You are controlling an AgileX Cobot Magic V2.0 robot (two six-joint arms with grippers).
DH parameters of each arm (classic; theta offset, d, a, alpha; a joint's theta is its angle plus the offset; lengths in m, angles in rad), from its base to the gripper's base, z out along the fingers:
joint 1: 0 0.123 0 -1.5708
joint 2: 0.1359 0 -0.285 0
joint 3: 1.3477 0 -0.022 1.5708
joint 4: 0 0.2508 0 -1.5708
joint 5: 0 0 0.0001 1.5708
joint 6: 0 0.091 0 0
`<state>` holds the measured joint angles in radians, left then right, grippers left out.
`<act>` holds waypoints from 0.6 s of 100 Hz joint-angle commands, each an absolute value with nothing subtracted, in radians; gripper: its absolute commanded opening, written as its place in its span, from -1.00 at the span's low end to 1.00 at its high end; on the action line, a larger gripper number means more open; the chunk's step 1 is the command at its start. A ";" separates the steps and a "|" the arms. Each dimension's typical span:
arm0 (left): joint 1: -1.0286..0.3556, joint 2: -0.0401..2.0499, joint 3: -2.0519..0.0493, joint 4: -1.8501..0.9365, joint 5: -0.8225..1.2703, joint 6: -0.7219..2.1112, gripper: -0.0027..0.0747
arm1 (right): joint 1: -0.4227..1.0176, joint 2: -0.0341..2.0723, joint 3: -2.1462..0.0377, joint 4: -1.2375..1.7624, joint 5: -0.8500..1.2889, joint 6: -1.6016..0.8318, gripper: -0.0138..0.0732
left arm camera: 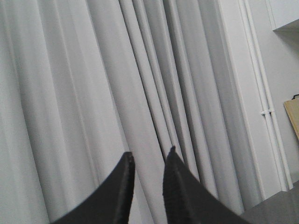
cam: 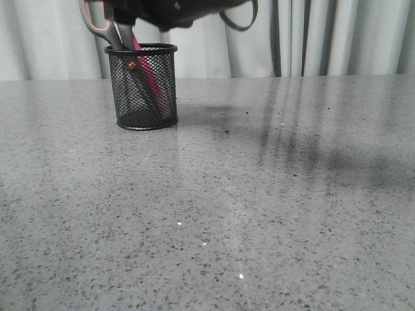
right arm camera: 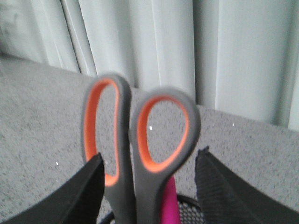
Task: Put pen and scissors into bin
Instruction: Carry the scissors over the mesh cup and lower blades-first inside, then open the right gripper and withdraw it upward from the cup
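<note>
Scissors point(right arm camera: 140, 154): you see them upright in the cup point(cam: 142, 87), handles above its rim.
Pen point(cam: 148, 74): inside the cup, beside the scissors.
Right gripper point(right arm camera: 149, 186): fingers spread either side of the handles, not clamped.
Left gripper point(left arm camera: 147, 186): fingers slightly apart, holding nothing.

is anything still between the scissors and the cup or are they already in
Nothing visible blocks them. The scissors already stand blades-down inside the cup beside the pen, handles sticking out above the rim. The right tool sits open on either side of the handles.
</note>
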<state>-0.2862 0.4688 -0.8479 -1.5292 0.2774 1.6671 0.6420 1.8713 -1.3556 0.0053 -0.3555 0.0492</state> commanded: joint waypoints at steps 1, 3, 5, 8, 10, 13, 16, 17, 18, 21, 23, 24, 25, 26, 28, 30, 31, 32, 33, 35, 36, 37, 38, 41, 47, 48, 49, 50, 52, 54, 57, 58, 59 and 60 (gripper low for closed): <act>-0.297 0.475 -0.868 -1.548 0.266 1.657 -0.59 | 0.640 1.755 -1.383 0.007 -0.429 0.046 0.19; -0.297 0.475 -0.868 -1.548 0.261 1.657 -0.59 | 0.640 1.738 -1.383 0.007 -0.419 0.046 0.16; -0.297 0.475 -0.862 -1.548 0.250 1.657 -0.59 | 0.640 1.725 -1.383 0.007 -0.402 0.046 0.11; -0.297 0.472 -0.855 -1.548 0.229 1.651 -0.61 | 0.640 1.690 -1.383 0.007 -0.372 0.046 0.00; -0.297 0.471 -0.846 -1.548 0.210 1.642 -0.63 | 0.640 1.668 -1.383 0.007 -0.343 0.046 -0.12; -0.297 0.464 -0.832 -1.548 0.180 1.629 -0.67 | 0.640 1.635 -1.383 0.007 -0.294 0.046 -0.31; -0.297 0.457 -0.808 -1.548 0.131 1.615 -0.72 | 0.640 1.601 -1.381 0.000 -0.225 0.046 -0.54; -0.297 0.452 -0.802 -1.548 0.120 1.608 -0.73 | 0.640 1.583 -1.379 -0.009 -0.211 0.046 -0.66; -0.297 0.450 -0.790 -1.548 0.110 1.605 -0.75 | 0.640 1.574 -1.375 -0.014 -0.197 0.046 -0.71; -0.297 0.435 -0.764 -1.553 0.060 1.594 -0.81 | 0.640 1.536 -1.365 -0.031 -0.137 0.046 -0.85; -0.297 0.428 -0.744 -1.553 0.033 1.586 -0.85 | 0.640 1.506 -1.354 -0.041 -0.105 0.044 -0.84; -0.297 0.420 -0.736 -1.553 0.025 1.583 -0.87 | 0.640 1.485 -1.350 -0.051 -0.095 0.044 -0.84; -0.297 0.416 -0.722 -1.557 0.017 1.582 -0.90 | 0.640 1.474 -1.340 -0.056 -0.085 0.044 -0.84; -0.297 0.407 -0.714 -1.559 0.000 1.582 -0.91 | 0.640 1.463 -1.335 -0.063 -0.068 0.044 -0.84; -0.297 0.392 -0.692 -1.563 -0.020 1.582 -0.95 | 0.640 1.427 -1.316 -0.081 -0.047 0.044 -0.84; -0.297 0.382 -0.668 -1.571 -0.035 1.582 -0.98 | 0.640 1.391 -1.294 -0.102 -0.029 0.044 -0.84; -0.297 0.372 -0.661 -1.573 -0.039 1.582 -0.98 | 0.640 1.366 -1.286 -0.117 -0.024 0.044 -0.84; -0.297 0.366 -0.645 -1.575 -0.045 1.582 -0.98 | 0.640 1.353 -1.268 -0.124 -0.019 0.044 -0.84; -0.297 0.355 -0.637 -1.577 -0.047 1.582 -0.98 | 0.640 1.339 -1.259 -0.131 -0.008 0.044 -0.84; -0.297 0.337 -0.612 -1.579 -0.049 1.582 -0.98 | 0.640 1.299 -1.231 -0.149 0.008 0.044 -0.84; -0.297 0.331 -0.604 -1.582 -0.049 1.582 -0.98 | 0.640 1.271 -1.221 -0.158 0.013 0.044 -0.84; -0.297 0.325 -0.588 -1.584 -0.049 1.582 -0.98 | 0.640 1.257 -1.201 -0.162 0.025 0.044 -0.84; -0.297 0.312 -0.580 -1.586 -0.047 1.582 -0.98 | 0.640 1.228 -1.190 -0.169 0.032 0.044 -0.84; -0.297 0.287 -0.547 -1.597 -0.039 1.582 -0.98 | 0.640 1.169 -1.148 -0.179 0.066 0.044 -0.84; -0.297 0.230 -0.473 -1.634 -0.012 1.582 -0.98 | 0.640 1.045 -1.049 -0.185 0.177 0.044 -0.84; -0.297 0.224 -0.465 -1.639 -0.008 1.582 -0.98 | 0.640 1.014 -1.038 -0.185 0.191 0.044 -0.84; -0.297 0.211 -0.449 -1.650 0.000 1.582 -0.98 | 0.640 0.998 -1.015 -0.185 0.217 0.044 -0.84; -0.297 0.205 -0.441 -1.655 0.000 1.582 -0.98 | 0.640 0.966 -1.004 -0.187 0.230 0.044 -0.84; -0.297 0.188 -0.418 -1.672 0.010 1.582 -0.98 | 0.640 0.918 -0.969 -0.190 0.267 0.044 -0.84; -0.297 0.171 -0.396 -1.690 0.020 1.582 -0.98 | 0.640 0.886 -0.933 -0.193 0.297 0.044 -0.84; -0.297 0.151 -0.368 -1.713 0.032 1.582 -0.98 | 0.640 0.804 -0.885 -0.204 0.327 0.044 -0.84; -0.297 0.146 -0.354 -1.724 0.040 1.582 -0.98 | 0.640 0.787 -0.861 -0.207 0.336 0.044 -0.84; -0.297 0.137 -0.347 -1.730 0.044 1.582 -0.98 | 0.640 0.754 -0.848 -0.214 0.339 0.044 -0.84; -0.297 0.132 -0.334 -1.738 0.047 1.582 -0.98 | 0.640 0.736 -0.824 -0.218 0.341 0.044 -0.84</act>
<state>-0.2862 0.1734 -0.3855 -1.6636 -0.0096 1.5932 0.6420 0.9275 -0.9279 -0.1742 0.2950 0.0492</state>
